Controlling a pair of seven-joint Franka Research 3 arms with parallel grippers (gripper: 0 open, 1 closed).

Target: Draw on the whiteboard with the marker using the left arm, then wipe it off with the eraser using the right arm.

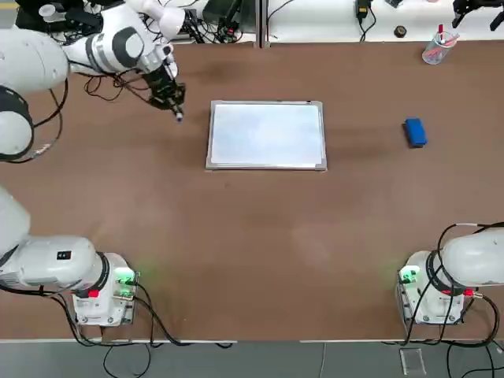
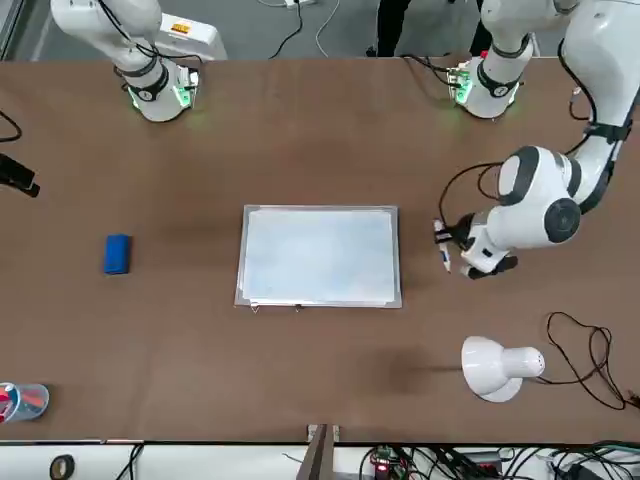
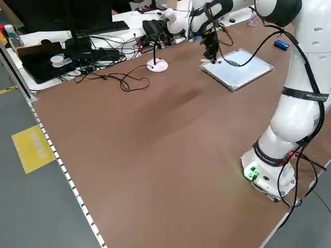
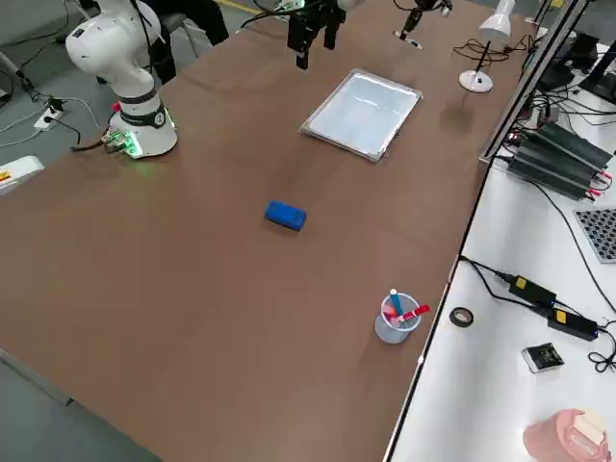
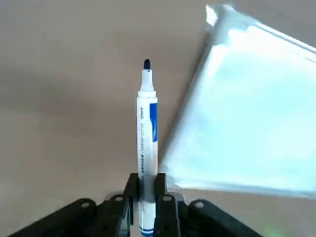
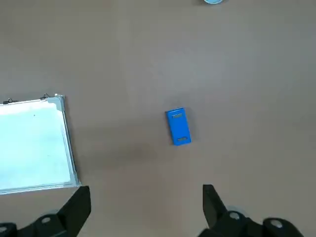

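Left end effector is clamped shut, arm extended far forward; right end effector gapes, parked.

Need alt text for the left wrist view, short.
The left gripper, its black fingers shut on a slim white marker with a blue label, holds it with the dark tip pointing away over the brown table. Beside the marker lies the white whiteboard with a thin silver frame, blank where visible.

Overhead and front views, shared whiteboard.
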